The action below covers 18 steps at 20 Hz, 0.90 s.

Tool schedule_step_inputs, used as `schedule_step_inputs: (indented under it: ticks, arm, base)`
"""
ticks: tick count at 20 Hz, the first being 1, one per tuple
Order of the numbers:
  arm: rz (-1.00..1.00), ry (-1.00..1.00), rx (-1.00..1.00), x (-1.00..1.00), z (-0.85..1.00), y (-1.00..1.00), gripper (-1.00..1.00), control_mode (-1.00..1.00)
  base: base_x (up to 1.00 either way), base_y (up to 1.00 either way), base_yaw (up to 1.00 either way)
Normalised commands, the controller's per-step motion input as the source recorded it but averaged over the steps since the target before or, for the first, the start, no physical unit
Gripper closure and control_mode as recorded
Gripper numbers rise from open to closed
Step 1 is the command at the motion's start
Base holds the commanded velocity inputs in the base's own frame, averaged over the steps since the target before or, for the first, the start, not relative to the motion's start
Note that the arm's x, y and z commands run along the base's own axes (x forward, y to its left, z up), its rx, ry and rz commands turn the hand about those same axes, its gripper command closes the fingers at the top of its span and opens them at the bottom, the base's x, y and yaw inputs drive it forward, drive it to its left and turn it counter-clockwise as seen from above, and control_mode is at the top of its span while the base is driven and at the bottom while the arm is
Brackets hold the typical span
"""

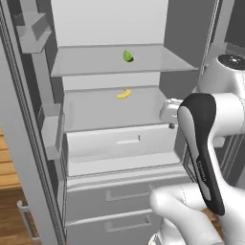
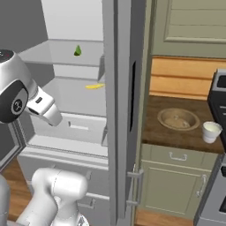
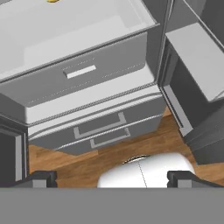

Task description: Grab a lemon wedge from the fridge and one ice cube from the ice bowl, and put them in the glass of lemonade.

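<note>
The pincer (image 3: pixel 112 178) was spread apart, empty; beyond it, inside the fridge (image 1: pixel 119 158), lay one yellow wedge (image 1: pixel 124 94) and one green wedge (image 1: pixel 128 56).

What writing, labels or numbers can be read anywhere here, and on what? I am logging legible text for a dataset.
None can be read.
Robot arm: faint pale marks run along its dark cover, too small and blurred to read.
Fridge, bowl and glass: no text on them.

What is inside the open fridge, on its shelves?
In the fridge, a green wedge lies on the upper shelf and a yellow wedge on the shelf below. The drawer under them is shut, so its contents are hidden.
</note>
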Motion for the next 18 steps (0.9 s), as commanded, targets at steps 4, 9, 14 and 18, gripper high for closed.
schedule_step_inputs:
  ticks: [4, 9, 14, 18]
  arm:
    - [0.0, 0.0, 0.0, 0.0, 0.0, 0.0, -1.0, 1.0]
    - [0.0, 0.0, 0.0, 0.0, 0.0, 0.0, -1.0, 1.0]
    - [0.0, 0.0, 0.0, 0.0, 0.0, 0.0, -1.0, 1.0]
    - [0.0, 0.0, 0.0, 0.0, 0.0, 0.0, -1.0, 1.0]
  base:
    - [0.0, 0.39, 0.05]
    - [0.34, 0.31, 0.01]
    - [0.82, 0.33, 0.0]
    - [0.85, 0.06, -0.05]
